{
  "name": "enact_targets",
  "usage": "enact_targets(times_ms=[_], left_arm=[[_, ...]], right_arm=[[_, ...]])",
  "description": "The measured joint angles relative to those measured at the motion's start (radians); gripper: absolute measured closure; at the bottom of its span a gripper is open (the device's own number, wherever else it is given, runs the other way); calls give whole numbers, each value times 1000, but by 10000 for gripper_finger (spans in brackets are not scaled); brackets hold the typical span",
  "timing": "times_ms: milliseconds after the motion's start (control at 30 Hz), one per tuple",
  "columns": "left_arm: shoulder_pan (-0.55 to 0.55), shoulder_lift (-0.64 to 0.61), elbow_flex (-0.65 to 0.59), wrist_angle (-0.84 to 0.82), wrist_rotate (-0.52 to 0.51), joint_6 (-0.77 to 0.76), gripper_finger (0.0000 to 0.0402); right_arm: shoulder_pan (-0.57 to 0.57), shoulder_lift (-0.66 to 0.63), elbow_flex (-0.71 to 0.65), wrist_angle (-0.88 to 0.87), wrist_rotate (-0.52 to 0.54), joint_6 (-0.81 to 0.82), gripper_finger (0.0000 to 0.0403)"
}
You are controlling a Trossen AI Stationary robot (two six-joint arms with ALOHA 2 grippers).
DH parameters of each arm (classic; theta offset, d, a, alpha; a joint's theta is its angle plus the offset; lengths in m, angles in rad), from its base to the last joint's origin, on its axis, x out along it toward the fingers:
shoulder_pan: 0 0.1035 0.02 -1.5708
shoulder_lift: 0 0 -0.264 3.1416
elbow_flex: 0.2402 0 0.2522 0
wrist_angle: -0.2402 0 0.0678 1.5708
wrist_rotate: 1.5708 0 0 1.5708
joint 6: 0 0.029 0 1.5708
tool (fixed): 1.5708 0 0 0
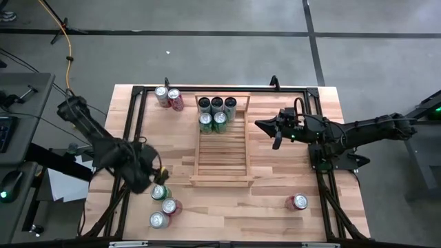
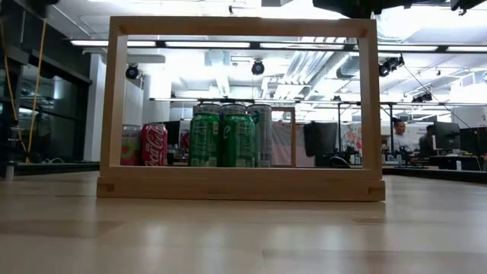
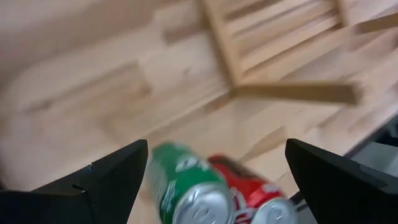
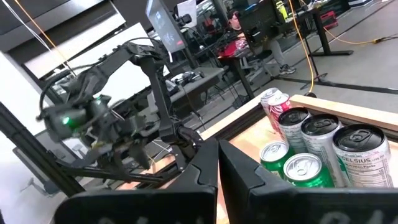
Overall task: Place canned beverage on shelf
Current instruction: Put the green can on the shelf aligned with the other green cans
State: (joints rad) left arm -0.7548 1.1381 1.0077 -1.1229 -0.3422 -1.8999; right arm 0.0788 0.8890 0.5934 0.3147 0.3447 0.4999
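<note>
Shelf (image 1: 222, 153) with five cans (image 1: 216, 114)

The wood-plank table (image 1: 275, 200) carried the slatted shelf (image 1: 221, 155) at its middle. 5 cans (image 1: 216, 114) stood on the shelf's far end. Directly on the table stood 2 cans (image 1: 169, 97) beside the shelf's far left corner, 3 cans (image 1: 163, 206) near the front left and 1 can (image 1: 298, 202) near the front right.

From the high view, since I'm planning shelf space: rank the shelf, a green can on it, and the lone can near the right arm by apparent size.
1. The shelf, by far the largest.
2. The green can and the lone can look about alike; I won't rank them.
</note>
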Motion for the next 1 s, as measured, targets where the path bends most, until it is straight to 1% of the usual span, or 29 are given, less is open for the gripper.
enact_targets(times_ms=[167, 267, 467, 533, 633, 767, 867, 1000], left_arm=[[-98, 86, 3, -7, 46, -221, 32], [-122, 112, 40, -55, 49, -286, 32], [-119, 150, 155, -231, 97, -301, 32], [-111, 171, 184, -251, 124, -299, 32], [-108, 207, 196, -235, 155, -298, 32], [-102, 253, 196, -159, 158, -298, 32], [-92, 270, 196, -143, 157, -298, 32], [-82, 275, 196, -137, 158, -299, 32]], right_arm=[[0, 0, 0, -4, 1, 0, 402], [0, 0, 0, -4, 2, 0, 402], [0, 0, 0, -5, 2, -1, 402], [0, 0, 0, -11, 2, -2, 402], [0, 0, 0, -32, 2, -2, 402], [0, 0, 0, -59, 20, -3, 402], [0, 0, 0, -68, 42, -2, 402], [0, 0, 0, -71, 47, -2, 402]])
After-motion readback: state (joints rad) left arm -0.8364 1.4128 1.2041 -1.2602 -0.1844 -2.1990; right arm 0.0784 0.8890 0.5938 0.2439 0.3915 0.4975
